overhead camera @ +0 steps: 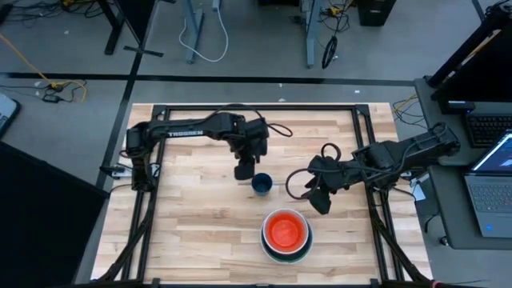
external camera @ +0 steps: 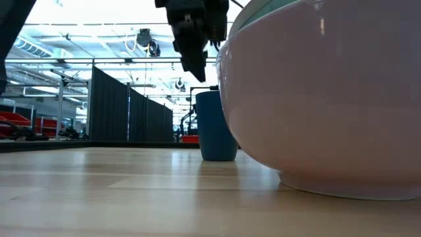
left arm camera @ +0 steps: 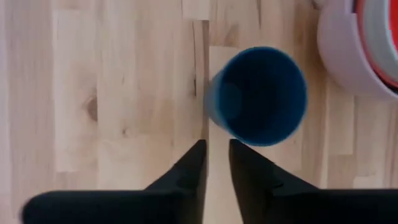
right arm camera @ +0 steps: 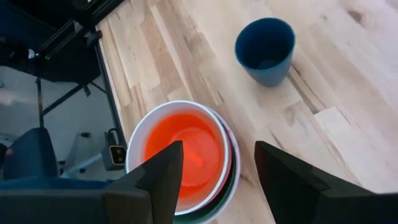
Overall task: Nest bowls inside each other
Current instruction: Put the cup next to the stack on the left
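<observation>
The tiny dark blue bowl [overhead camera: 262, 184] stands upright on its base on the table, alone; it also shows in the left wrist view [left arm camera: 258, 96] and the right wrist view [right arm camera: 265, 48]. The other bowls sit nested in one stack [overhead camera: 286, 234] toward the near edge, the orange bowl [right arm camera: 186, 152] innermost and the large pink bowl [external camera: 316, 105] outermost. My left gripper [left arm camera: 216, 163] hovers just left of the blue bowl, pointing steeply down, its fingers slightly open with nothing between them. My right gripper [right arm camera: 217, 158] hangs partly open above the stack's right side, holding nothing.
Bare wooden table [overhead camera: 192, 224] lies to the left of and in front of the blue bowl. A black frame [overhead camera: 240, 108] runs round the table's edges. Loops of cable [overhead camera: 308, 180] hang from the right arm near the blue bowl.
</observation>
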You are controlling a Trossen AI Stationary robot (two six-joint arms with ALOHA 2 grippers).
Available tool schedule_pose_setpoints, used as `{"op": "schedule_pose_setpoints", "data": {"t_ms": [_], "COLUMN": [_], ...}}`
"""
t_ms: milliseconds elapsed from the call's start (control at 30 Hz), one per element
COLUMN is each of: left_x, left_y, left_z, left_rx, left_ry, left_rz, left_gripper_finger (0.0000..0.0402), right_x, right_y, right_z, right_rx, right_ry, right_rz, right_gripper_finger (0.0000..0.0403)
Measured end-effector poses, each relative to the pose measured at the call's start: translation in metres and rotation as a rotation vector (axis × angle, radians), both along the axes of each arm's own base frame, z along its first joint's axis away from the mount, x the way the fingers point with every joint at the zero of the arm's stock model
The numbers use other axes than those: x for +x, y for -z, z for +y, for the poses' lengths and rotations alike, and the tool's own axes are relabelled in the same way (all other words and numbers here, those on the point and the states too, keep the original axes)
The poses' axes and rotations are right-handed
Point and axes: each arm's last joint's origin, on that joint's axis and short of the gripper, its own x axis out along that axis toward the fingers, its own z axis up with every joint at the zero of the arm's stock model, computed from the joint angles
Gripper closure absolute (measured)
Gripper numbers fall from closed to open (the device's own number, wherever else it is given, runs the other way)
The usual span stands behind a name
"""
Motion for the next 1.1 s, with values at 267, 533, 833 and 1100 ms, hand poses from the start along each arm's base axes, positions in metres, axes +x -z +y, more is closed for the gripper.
{"op": "schedule_pose_setpoints", "data": {"t_ms": [267, 533, 833, 1100], "left_x": [0.003, 0.006, 0.019, 0.031], "left_y": [-0.001, -0.001, 0.014, 0.041], "left_z": [0.000, -0.005, -0.011, -0.019], "left_rx": [-0.023, -0.030, -0.047, -0.043], "left_ry": [-0.043, -0.043, -0.059, -0.041], "left_rz": [-0.024, -0.035, -0.030, 0.032], "left_gripper_finger": [0.0248, 0.0224, 0.0223, 0.0223], "right_x": [0.000, 0.002, 0.005, 0.006], "right_y": [0.001, 0.002, 0.002, 0.002], "right_z": [-0.001, -0.011, -0.021, -0.024], "right_rx": [-0.025, -0.078, -0.118, -0.139], "right_ry": [-0.010, -0.003, -0.007, -0.022], "right_rz": [0.001, 0.009, 0.007, 0.007], "right_gripper_finger": [0.0218, 0.0218, 0.0218, 0.0218]}}
